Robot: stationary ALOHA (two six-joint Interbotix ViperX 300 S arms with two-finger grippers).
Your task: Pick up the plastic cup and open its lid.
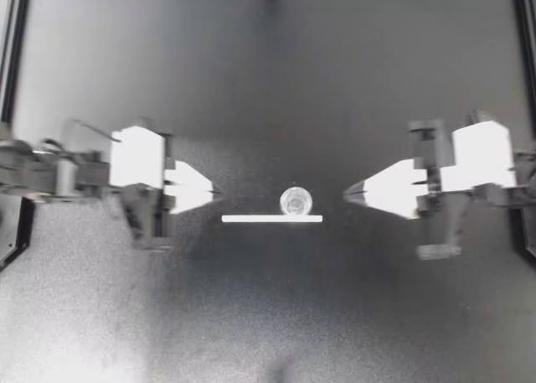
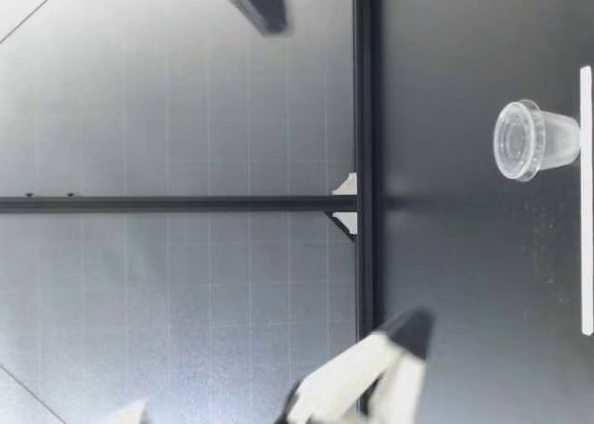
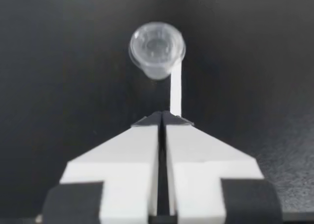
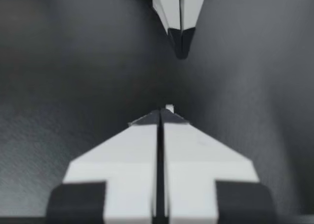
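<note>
Cup (image 1: 296, 201) sits between our left gripper (image 1: 213, 192) and right gripper (image 1: 347, 195), both pinched together, empty. We should open one wide, then grab low.

Wrist view: right hand (image 1: 347, 195) probably hides cup (image 1: 296, 201).

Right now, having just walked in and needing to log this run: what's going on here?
Nothing is being handled yet. The small plastic cup stands upright on the table beside a white strip, its lid apparently on. My left end effector and my right end effector flank it from opposite sides, both shut and empty, neither touching the cup.
</note>
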